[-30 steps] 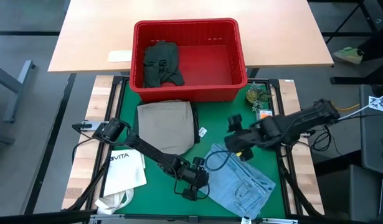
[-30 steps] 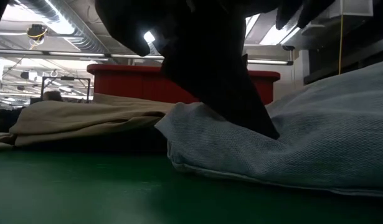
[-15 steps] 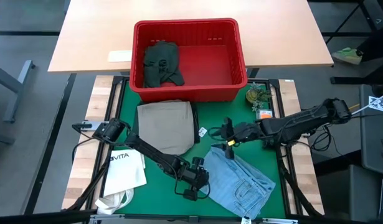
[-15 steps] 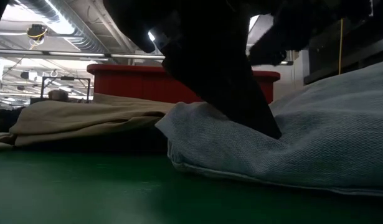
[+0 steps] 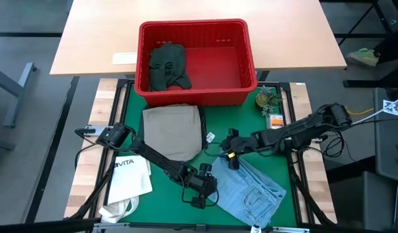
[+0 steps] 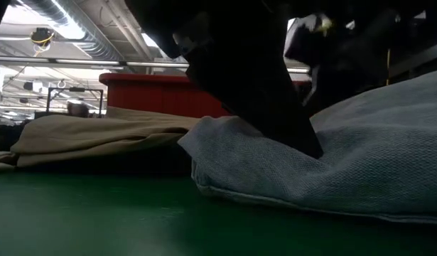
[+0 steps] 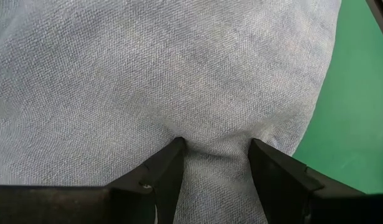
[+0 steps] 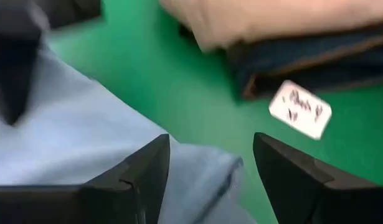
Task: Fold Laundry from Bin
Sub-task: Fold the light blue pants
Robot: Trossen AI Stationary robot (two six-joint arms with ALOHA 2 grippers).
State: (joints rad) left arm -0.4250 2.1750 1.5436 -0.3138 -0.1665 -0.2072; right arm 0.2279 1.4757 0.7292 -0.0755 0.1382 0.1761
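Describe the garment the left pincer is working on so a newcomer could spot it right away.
Start at the red bin at the far edge of the green mat. Come toward the near right part of the mat, past the folded khaki trousers. There lie the light blue jeans, the only pale denim piece, their edge pinched by the left pincer.

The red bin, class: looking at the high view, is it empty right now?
No: in the high view the red bin holds a crumpled dark green garment in its left half.
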